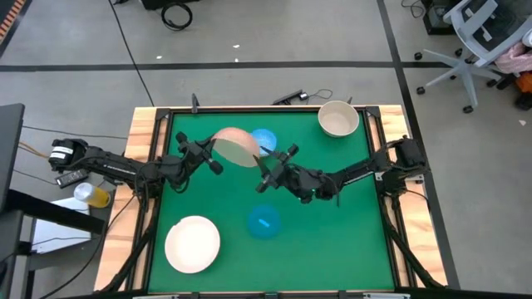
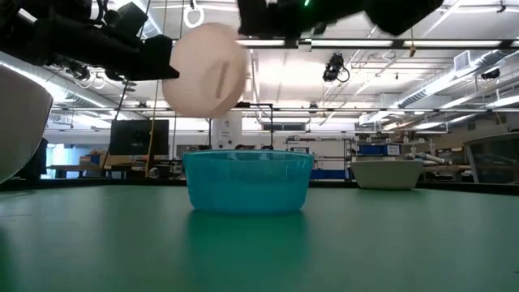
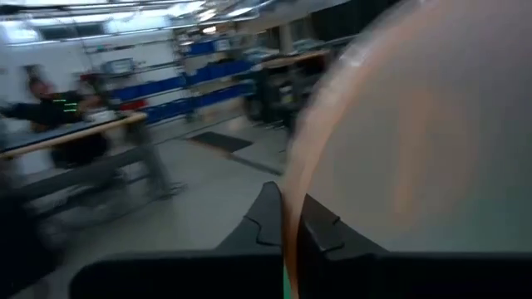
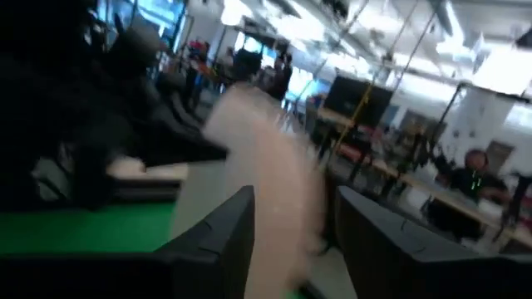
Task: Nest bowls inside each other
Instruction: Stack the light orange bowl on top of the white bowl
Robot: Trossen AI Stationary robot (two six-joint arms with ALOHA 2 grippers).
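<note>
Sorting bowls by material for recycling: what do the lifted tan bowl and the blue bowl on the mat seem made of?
Tan bowl, pinched at its rim in the left gripper: likely plastic, matte and opaque, with a thin wall that glows slightly against the lights. Blue bowl: likely plastic too, smooth, faintly translucent at the rim.

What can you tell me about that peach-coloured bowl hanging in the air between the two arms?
The tan bowl is a large round bowl of smooth, plain, pale peach plastic. It hangs above the green table's far half, tipped on its side, touching no other bowl. The left gripper is shut on its thin rim, one finger on each side of the wall. The right gripper is open with its fingers on either side of the opposite rim, gripping nothing. A small blue bowl lies just beyond it.
</note>
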